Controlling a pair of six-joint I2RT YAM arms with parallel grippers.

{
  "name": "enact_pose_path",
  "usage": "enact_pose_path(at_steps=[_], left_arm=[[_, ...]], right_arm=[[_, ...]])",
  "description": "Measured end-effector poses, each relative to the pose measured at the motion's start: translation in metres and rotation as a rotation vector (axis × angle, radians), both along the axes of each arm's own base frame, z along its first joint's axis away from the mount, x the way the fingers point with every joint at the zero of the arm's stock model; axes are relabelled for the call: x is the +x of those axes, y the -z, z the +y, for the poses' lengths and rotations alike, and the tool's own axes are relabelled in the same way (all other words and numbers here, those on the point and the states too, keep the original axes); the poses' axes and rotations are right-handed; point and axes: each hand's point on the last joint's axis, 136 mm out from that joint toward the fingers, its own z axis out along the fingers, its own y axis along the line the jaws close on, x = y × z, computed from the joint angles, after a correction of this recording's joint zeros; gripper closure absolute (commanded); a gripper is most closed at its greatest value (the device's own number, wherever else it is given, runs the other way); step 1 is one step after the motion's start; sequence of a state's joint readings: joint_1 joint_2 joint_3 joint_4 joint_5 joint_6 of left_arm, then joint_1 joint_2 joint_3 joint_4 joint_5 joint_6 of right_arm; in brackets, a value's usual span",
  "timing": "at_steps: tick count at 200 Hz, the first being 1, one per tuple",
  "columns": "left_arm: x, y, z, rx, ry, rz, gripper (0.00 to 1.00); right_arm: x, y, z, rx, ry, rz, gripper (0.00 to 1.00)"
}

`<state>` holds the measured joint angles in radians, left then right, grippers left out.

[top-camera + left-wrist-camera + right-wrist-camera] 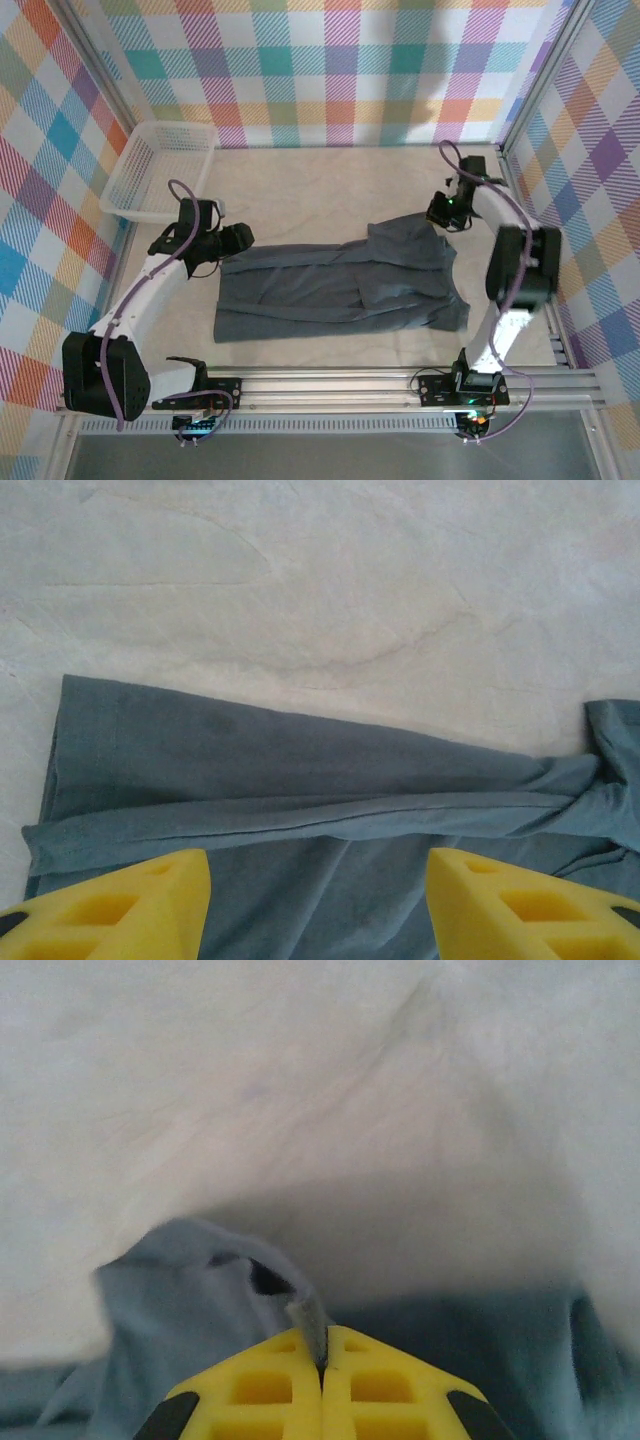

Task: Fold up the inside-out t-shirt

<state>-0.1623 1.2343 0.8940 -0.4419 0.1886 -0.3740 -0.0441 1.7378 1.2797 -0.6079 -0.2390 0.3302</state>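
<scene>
Slate blue-grey inside-out t-shirt (pixel 340 285) on a cream table (pixel 330 175), ringed by pastel plaid walls (pixel 340 70).
The shirt is one plain colour, darker along its creases. The walls are checked in orange, teal, pink, purple, yellow and white. The basket (pixel 125 200) is white lattice. The left arm (pixel 140 295) and right arm (pixel 490 340) are white and black, trailing purple cables (pixel 178 200). The left gripper (pixel 315 865) and right gripper (pixel 322 1340) are bright yellow with black patches.

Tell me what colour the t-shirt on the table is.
The t-shirt is plain slate blue-grey, seen best in the top external view.
</scene>
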Motion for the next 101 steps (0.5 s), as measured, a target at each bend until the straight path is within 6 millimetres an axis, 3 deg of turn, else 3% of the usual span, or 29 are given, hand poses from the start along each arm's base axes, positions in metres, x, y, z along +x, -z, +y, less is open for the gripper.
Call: enact_pose_path(at_steps=[18,27,35,49,55,72,101], left_arm=[[0.001,0.004,0.000,0.006,-0.002,0.010,0.41],[0.001,0.005,0.001,0.011,-0.002,0.014,0.41],[0.001,0.006,0.001,0.015,-0.002,0.015,0.41],[0.001,0.006,0.000,0.018,0.001,0.014,0.41],[0.001,0.005,-0.001,0.019,0.003,0.013,0.41],[0.001,0.005,-0.002,0.019,0.006,0.012,0.41],[0.001,0.005,-0.002,0.019,0.010,0.011,0.37]], right_arm=[[-0.057,-0.029,0.003,0.011,0.027,-0.116,1.00],[-0.085,-0.031,0.003,0.018,0.050,-0.155,0.98],[-0.113,-0.026,0.003,0.024,0.077,-0.185,0.86],[-0.154,-0.010,0.003,0.045,0.129,-0.201,0.54],[-0.165,-0.005,0.003,0.051,0.146,-0.202,0.48],[-0.173,-0.010,0.000,0.048,0.176,-0.229,0.41],[-0.143,-0.047,0.008,0.102,0.157,-0.281,0.46]])
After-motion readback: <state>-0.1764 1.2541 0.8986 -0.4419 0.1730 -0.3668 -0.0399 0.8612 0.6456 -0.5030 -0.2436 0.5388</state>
